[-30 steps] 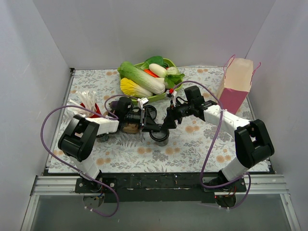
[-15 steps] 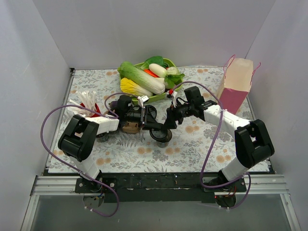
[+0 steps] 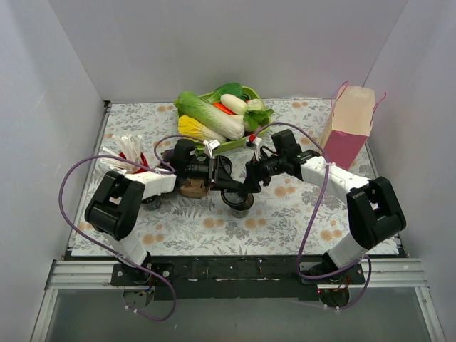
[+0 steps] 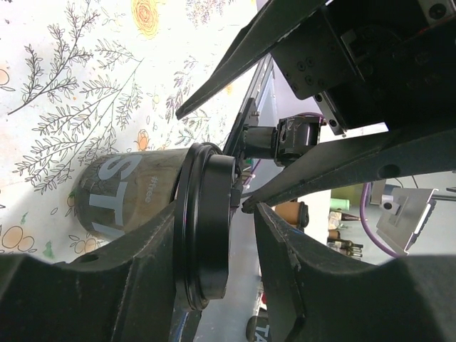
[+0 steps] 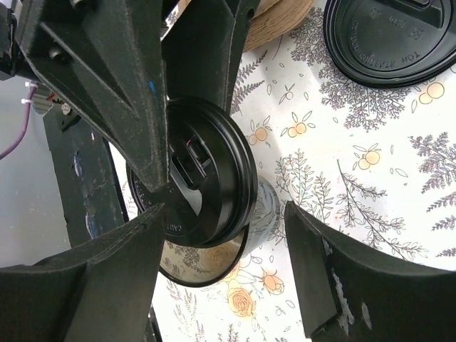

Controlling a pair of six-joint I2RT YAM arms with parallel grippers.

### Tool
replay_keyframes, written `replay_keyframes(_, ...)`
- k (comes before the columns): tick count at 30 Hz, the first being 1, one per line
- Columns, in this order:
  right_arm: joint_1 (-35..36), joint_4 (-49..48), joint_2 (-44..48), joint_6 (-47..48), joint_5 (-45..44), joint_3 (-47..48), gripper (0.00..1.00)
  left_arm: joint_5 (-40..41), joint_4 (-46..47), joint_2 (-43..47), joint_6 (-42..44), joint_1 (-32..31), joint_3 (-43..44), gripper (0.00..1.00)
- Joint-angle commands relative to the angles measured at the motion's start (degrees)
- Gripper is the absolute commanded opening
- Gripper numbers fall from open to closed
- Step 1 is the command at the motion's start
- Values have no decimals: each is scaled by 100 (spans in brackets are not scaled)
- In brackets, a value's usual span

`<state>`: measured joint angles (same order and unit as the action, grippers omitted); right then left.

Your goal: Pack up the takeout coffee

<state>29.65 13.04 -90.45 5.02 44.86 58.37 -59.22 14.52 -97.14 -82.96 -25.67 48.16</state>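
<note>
One takeout coffee upright, lid not yet on

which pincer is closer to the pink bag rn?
Right. The right pincer reaches in from the pink bag side of the takeout coffee; the left pincer comes at it from the opposite side, farther from the bag.

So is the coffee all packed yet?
Not yet. Done: nothing packed; the small dark disposable cup, its round black lid not yet on, sits on the flowery table beside the brown cardboard carrier. In hand: the left claw holds the lid over the cup, the right claw is open around the cup. Left: putting the lid on the cup, lifting it and packing it.
</note>
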Motion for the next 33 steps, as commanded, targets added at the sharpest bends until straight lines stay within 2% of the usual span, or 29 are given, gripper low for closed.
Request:
replay_keyframes(1,32,-100,98,-27,-39,8,74,42,-160,363,227,-43,211,43)
replay_keyframes(10,50,-170,54,-97,-92,-19,74,235,-556,407,500,-114,378,44)
replay_keyframes(21,50,-82,37,-27,-197,-45,74,877,-1338,477,1080,-131,607,44)
replay_keyframes(33,50,50,203,114,-276,-141,74,798,-1312,424,983,-333,493,44)
